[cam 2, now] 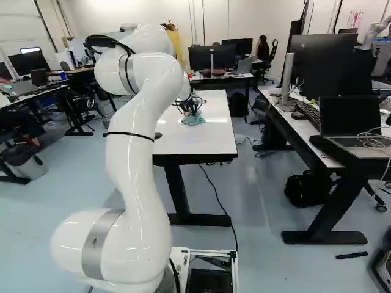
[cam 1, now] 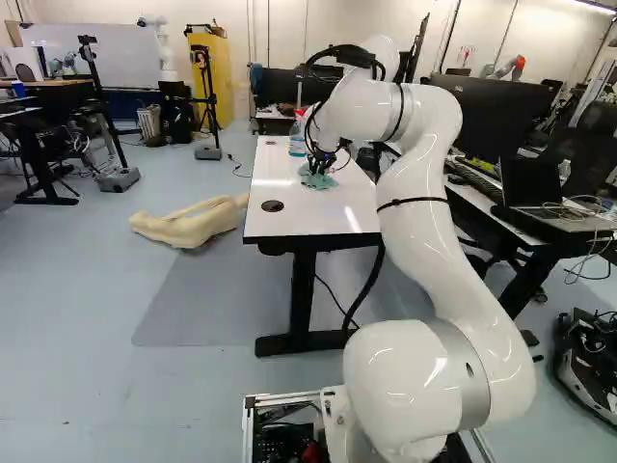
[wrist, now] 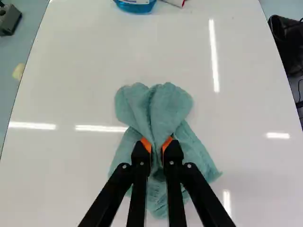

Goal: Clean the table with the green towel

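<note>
Gripper point(wrist: 157, 145) pinching green towel point(wrist: 171, 105) mid-table point(wrist: 71, 71), blue-liquid bottle point(wrist: 135, 6) beyond at far end; wiping probably underway, can't tell how much done, likely left: remaining surface, towel release.

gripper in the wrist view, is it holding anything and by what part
The gripper holds the green towel, pinched at a bunched fold near its middle, with cloth spreading out on both sides.
</note>
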Tool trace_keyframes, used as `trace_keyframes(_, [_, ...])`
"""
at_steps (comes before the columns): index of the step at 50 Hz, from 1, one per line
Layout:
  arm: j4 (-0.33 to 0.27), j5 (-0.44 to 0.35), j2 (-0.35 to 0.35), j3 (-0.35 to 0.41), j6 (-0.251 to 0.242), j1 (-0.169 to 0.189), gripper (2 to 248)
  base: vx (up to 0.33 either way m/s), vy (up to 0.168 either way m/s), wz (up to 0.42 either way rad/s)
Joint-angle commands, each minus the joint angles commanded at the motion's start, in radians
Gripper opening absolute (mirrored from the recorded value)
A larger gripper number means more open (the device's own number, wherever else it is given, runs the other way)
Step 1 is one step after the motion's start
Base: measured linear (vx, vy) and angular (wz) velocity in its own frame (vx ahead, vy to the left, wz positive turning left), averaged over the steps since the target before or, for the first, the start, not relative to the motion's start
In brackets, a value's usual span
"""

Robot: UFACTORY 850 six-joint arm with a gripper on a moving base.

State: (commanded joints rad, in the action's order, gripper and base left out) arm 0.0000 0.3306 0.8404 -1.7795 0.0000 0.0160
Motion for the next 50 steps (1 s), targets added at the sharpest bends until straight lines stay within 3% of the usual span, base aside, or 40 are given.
trace_keyframes(23, [0.000, 0.000, 0.061, -0.090, 0.000, 0.031, 44, 0.000, 0.000, 0.000])
trace_keyframes(50, [0.000, 0.000, -0.046, 0.068, 0.000, 0.018, 44, 0.000, 0.000, 0.000])
